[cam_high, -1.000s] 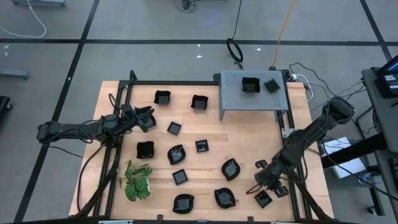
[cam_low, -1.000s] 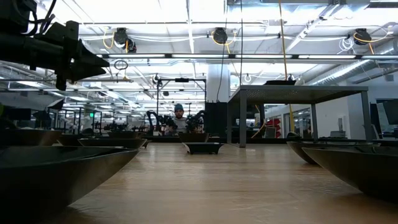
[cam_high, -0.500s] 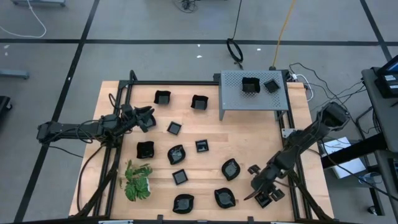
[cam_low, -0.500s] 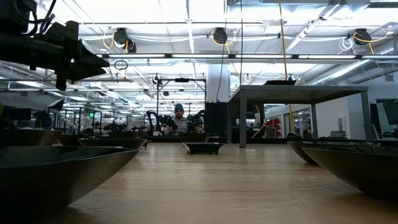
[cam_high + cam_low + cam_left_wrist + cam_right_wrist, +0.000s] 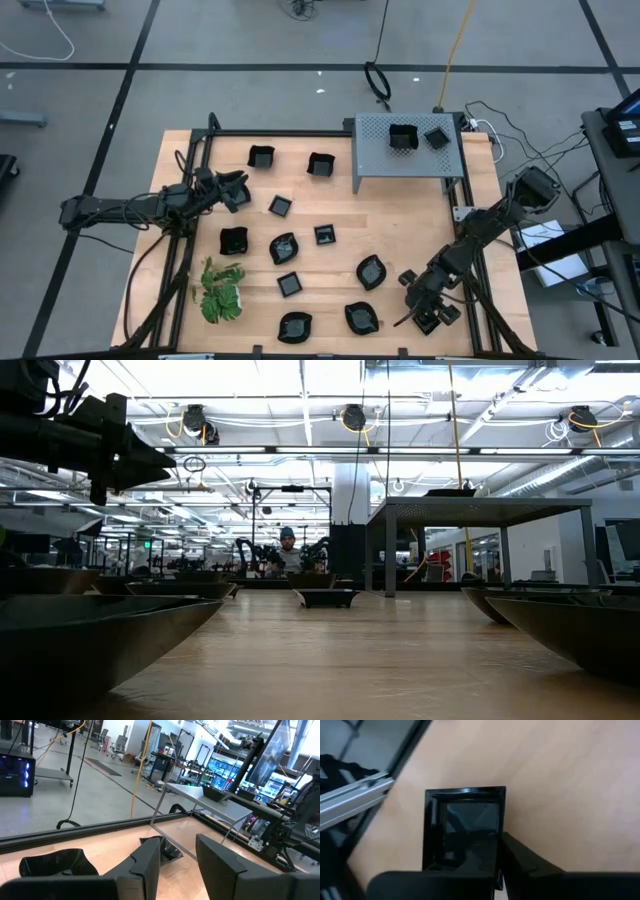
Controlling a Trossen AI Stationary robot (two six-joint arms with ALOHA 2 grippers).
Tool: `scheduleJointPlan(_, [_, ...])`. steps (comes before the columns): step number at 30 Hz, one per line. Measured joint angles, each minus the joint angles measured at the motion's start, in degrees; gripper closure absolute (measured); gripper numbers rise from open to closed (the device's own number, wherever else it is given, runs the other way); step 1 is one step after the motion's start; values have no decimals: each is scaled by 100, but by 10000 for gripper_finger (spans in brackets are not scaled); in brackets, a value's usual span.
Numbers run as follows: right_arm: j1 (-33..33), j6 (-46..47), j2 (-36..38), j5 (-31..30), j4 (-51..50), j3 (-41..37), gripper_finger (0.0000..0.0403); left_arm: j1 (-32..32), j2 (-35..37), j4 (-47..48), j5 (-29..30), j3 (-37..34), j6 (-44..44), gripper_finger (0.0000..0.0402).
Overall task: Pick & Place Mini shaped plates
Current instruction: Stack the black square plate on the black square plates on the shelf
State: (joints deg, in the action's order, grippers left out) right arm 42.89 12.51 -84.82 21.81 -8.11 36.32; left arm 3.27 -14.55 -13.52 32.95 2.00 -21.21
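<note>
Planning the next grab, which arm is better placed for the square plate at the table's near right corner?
Right. The right gripper hangs directly over that square plate; the left gripper waits far across the table.

place: robotics lab, open industrial hall | overhead: long strip lights (image 5: pixel 300 450) and hanging cable reels (image 5: pixel 352 416) above me | floor: grey concrete, taped lines, loose cables (image 5: pixel 378 80) | around my table (image 5: pixel 330 270): more framed workbenches (image 5: pixel 480 510), monitors, office chairs (image 5: pixel 120 742)
</note>
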Motion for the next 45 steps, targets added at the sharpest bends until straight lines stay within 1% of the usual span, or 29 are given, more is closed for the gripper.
scheduleJointPlan(3, [-2,246,37,258,-17,-1,397,2,0,1,2,2,0,273])
scheduleJointPlan(6, [-14,535,332,335,-55,-7,401,2,-2,0,0,2,0,273])
scheduleJointPlan(10, [-170,795,1067,168,-253,-7,402,2,-2,1,1,1,0,273])
scheduleJointPlan(11, [-240,878,1288,30,-384,-6,402,0,0,0,1,1,0,273])
scheduleJointPlan(14, [-557,1219,1962,-555,-1080,-4,402,0,0,0,2,1,0,273])
scheduleJointPlan(18, [-1260,1703,2841,-1629,-2049,-5,402,2,0,0,2,2,0,273])
scheduleJointPlan(21, [-1919,1891,3437,-2602,-2198,-5,402,2,-1,0,2,1,0,273])
scheduleJointPlan(24, [-2576,1967,3915,-3396,-2205,81,402,1,-2,0,1,1,0,273])
scheduleJointPlan(26, [-2991,1928,4194,-3726,-2190,200,402,0,0,0,2,0,0,273])
scheduleJointPlan(28, [-3384,1693,4407,-3932,-2186,362,402,0,0,0,2,2,0,273])
scheduleJointPlan(33, [-4277,676,4634,-4163,-1896,1085,402,1,-2,0,2,2,0,273])
scheduleJointPlan(35, [-4638,258,4620,-4167,-1971,1457,403,2,0,0,0,2,0,273])
scheduleJointPlan(37, [-5041,54,4553,-4249,-2217,1817,403,0,0,0,1,0,0,273])
scheduleJointPlan(39, [-5489,59,4450,-4590,-2664,2175,403,1,-2,0,1,1,0,273])
scheduleJointPlan(41, [-5984,153,4308,-4804,-3340,2525,403,1,-2,0,1,0,0,273])
scheduleJointPlan(45, [-6979,115,3977,-4827,-4819,3157,403,2,0,0,0,0,0,273])
